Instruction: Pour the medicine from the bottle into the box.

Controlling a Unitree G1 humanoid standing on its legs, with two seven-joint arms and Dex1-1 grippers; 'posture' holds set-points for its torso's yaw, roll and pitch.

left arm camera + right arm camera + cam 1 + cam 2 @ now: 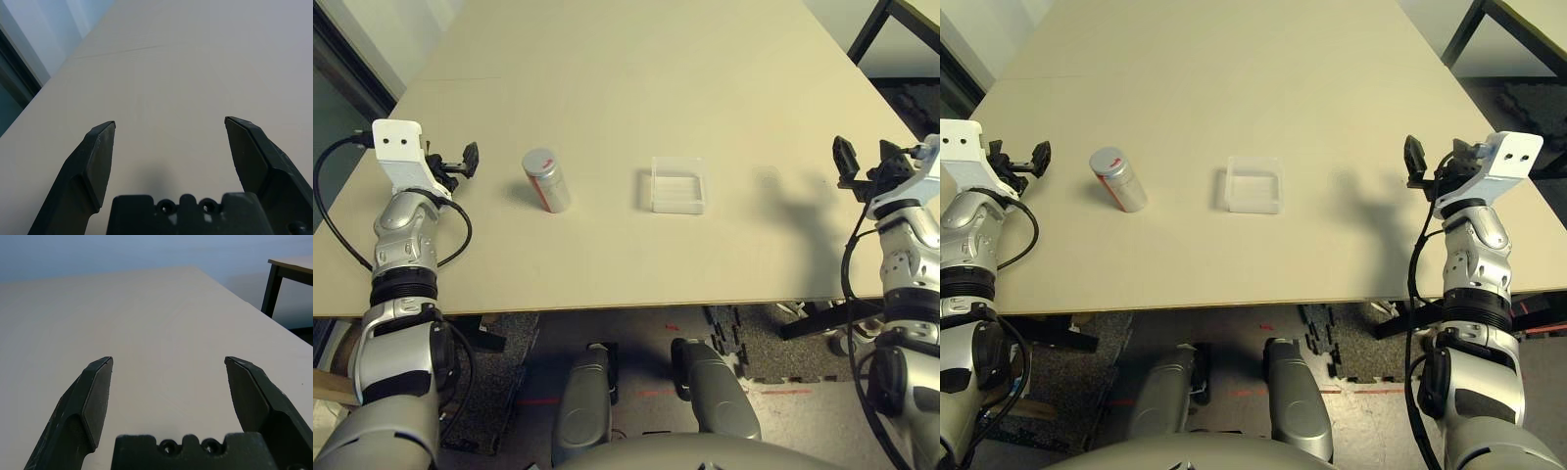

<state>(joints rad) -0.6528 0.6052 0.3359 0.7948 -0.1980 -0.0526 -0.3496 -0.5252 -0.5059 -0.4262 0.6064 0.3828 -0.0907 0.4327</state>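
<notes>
The bottle (546, 180), a small silver-grey cylinder with a red mark near its top, stands upright on the table left of centre. To its right, about a hand's width away, lies the box (678, 185), shallow, square and of clear plastic. The medicine is hidden from view. Left of the bottle, my left gripper (458, 162) hovers open with nothing between its fingers (98, 156). Far to the right of the box, near the table's right edge, my right gripper (867, 162) also stands open and holds nothing, its fingers (93, 396) spread over bare tabletop.
The beige table (626, 78) stretches wide and bare behind the bottle and box. Its front edge runs just below both arms. A second table with black legs (867, 34) stands past the far right corner.
</notes>
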